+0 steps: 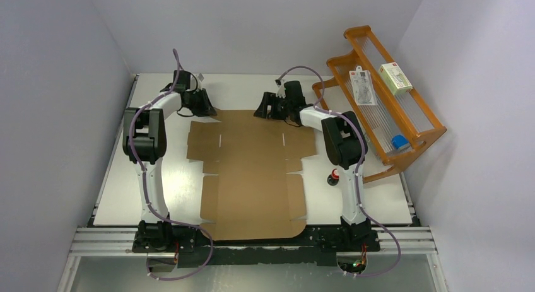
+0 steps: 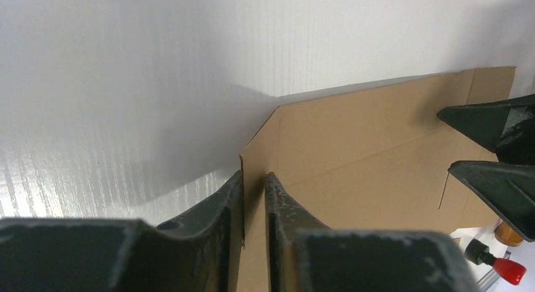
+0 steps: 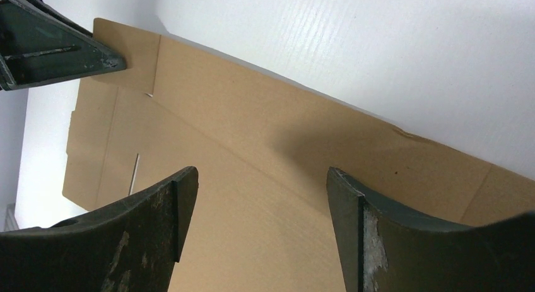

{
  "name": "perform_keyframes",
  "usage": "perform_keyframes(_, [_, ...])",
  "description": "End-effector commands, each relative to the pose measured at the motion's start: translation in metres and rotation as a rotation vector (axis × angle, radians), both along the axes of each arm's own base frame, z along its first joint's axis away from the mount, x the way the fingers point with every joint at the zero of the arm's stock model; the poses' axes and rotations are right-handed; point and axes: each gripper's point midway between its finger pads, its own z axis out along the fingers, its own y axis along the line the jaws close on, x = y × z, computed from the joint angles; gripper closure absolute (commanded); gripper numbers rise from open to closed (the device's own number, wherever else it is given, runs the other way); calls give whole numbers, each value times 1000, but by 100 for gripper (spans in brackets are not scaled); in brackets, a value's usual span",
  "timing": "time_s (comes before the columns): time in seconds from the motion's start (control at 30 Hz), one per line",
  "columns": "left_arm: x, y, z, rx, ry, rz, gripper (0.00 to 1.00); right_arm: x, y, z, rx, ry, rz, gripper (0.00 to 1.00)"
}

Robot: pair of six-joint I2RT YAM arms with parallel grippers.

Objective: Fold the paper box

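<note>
The paper box (image 1: pixel 252 172) is a flat brown die-cut cardboard sheet lying in the middle of the white table. My left gripper (image 1: pixel 205 109) is at the sheet's far left corner. In the left wrist view its jaws (image 2: pixel 253 178) are closed to a narrow slit on the raised cardboard edge (image 2: pixel 378 140). My right gripper (image 1: pixel 262 109) is at the far edge, right of the middle. In the right wrist view it is open (image 3: pixel 262 178), with the cardboard (image 3: pixel 265 140) below it and nothing between its fingers. The two grippers face each other.
A wooden rack (image 1: pixel 424 139) stands at the right, holding a white-and-green carton (image 1: pixel 395 77), a clear packet (image 1: pixel 364 85) and a blue item (image 1: pixel 399 142). A small red-and-black object (image 1: pixel 333 176) sits by the right arm. Walls close in at the back and sides.
</note>
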Motion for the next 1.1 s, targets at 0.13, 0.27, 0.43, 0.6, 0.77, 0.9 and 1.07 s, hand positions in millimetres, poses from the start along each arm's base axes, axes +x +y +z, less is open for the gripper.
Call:
perform_keyframes(0.13, [3,-7,21,29,-72,-15,88,-15,5,-31,-100,16,14,21])
perform_keyframes(0.27, [1,-4,32,171,-96,31,95,-19,3,-37,-147,7,-20,21])
perform_keyframes(0.43, [-6,-12,35,334,-122,55,95,-24,3,-42,-205,-3,-48,21])
perform_keyframes(0.6, [-11,-26,30,476,-112,41,94,-25,2,-46,-229,-1,-62,21])
perform_keyframes(0.77, [-9,-29,36,540,-126,50,89,-26,2,-45,-232,-3,-71,21])
perform_keyframes(0.9, [-12,-31,53,515,-147,62,74,-27,3,-43,-222,-1,-70,21])
perform_keyframes(1.07, [-21,-28,74,387,-162,80,49,-32,5,-41,-199,7,-61,21])
